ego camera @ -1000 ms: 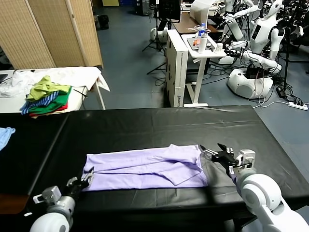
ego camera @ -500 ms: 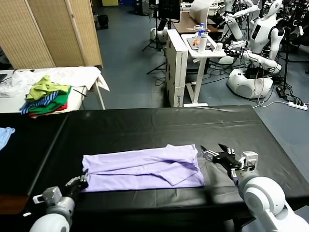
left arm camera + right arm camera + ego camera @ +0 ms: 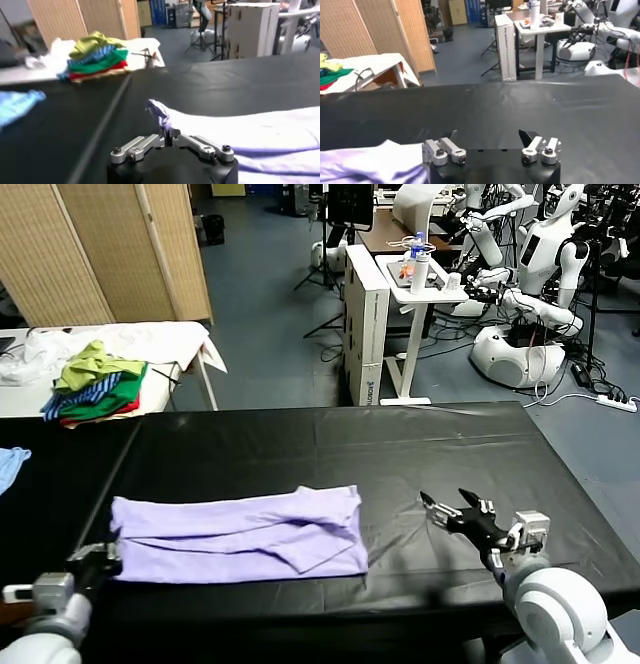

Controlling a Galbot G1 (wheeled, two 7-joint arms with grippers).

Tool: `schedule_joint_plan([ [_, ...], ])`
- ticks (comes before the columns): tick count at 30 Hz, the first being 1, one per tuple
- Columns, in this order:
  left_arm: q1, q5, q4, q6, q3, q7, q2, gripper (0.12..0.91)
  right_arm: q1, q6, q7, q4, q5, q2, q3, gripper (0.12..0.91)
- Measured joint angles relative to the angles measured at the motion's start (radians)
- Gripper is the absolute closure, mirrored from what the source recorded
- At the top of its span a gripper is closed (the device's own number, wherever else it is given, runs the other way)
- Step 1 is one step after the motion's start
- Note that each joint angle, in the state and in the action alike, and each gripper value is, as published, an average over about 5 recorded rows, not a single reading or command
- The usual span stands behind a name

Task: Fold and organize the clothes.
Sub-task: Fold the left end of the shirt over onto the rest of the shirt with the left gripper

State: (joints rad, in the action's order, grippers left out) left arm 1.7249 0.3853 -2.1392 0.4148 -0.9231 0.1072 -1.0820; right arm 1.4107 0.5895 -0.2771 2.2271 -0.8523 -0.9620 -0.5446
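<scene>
The pale lavender T-shirt [image 3: 240, 533] lies folded into a long band on the black table [image 3: 330, 449], left of the middle near the front edge. My left gripper [image 3: 103, 558] is at the front left and is shut on the shirt's left corner; the pinched tip of cloth [image 3: 159, 112] shows between its fingers in the left wrist view. My right gripper [image 3: 450, 512] is open and empty over bare table, a short way right of the shirt's right end. In the right wrist view its fingers [image 3: 526, 137] stand wide apart, with the shirt's edge [image 3: 370, 160] beside it.
A heap of green, blue-striped and red garments [image 3: 97, 391] lies on a white table at the back left. A light blue cloth [image 3: 10, 464] lies at the table's left edge. White carts and other robots stand behind.
My left gripper has pulled the shirt leftwards along the front edge. My right gripper has stayed open, and the shirt has slid away from it.
</scene>
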Motion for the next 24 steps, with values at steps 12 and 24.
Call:
schedule_joint_plan([
  [12, -0.051, 0.160, -0.168, 0.093, 0.152, 0.109, -0.108, 0.852, 0.076, -0.029, 0.017, -0.013, 0.071, -0.039, -0.033, 0.118],
  [24, -0.162, 0.230, -0.182, 0.103, 0.418, 0.137, -0.249, 0.852, 0.148, -0.049, 0.040, -0.035, 0.166, -0.102, -0.048, 0.118],
])
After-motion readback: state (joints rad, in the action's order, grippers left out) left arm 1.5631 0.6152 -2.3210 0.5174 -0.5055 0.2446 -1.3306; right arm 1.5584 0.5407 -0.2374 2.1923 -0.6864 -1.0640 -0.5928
